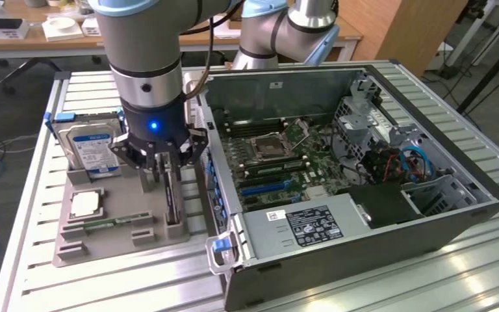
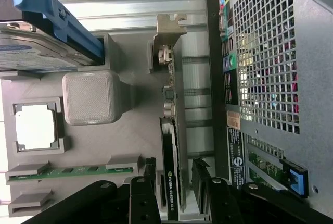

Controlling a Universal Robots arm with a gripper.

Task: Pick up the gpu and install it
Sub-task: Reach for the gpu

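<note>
My two black fingers [image 2: 148, 185] are nearest. My claw [image 2: 174, 182] stands open, with one finger on each side of the gpu [image 2: 174, 146]. The gpu stands on its long edge in a slot of the grey tray [image 2: 138, 130], its dark labelled side facing one finger and its metal bracket [image 2: 167, 31] at the end away from me. I think a sliver of gap shows on both sides of the card, but I cannot say for certain that neither pad touches it. In the exterior view my claw [image 1: 164, 181] hangs straight down over the side of the tray nearest the case [image 1: 362, 214], and the card's top edge runs out from under it toward the camera.

Beside the gpu on the tray sit a rounded grey block [image 2: 91, 97], a square chip [image 2: 34, 127] in its frame, and a green memory stick [image 2: 67, 171] held in clips. Farther back, a hard drive [image 1: 89, 146] with a blue label stands upright at the tray's far end, to the exterior view's left of my wrist.

The case lies open on its side on the slatted table [image 1: 59, 286], just beside the tray on the exterior view's right. Inside it the motherboard [image 1: 275, 162] faces up, and blue cables [image 1: 418, 162] show toward the far right.
</note>
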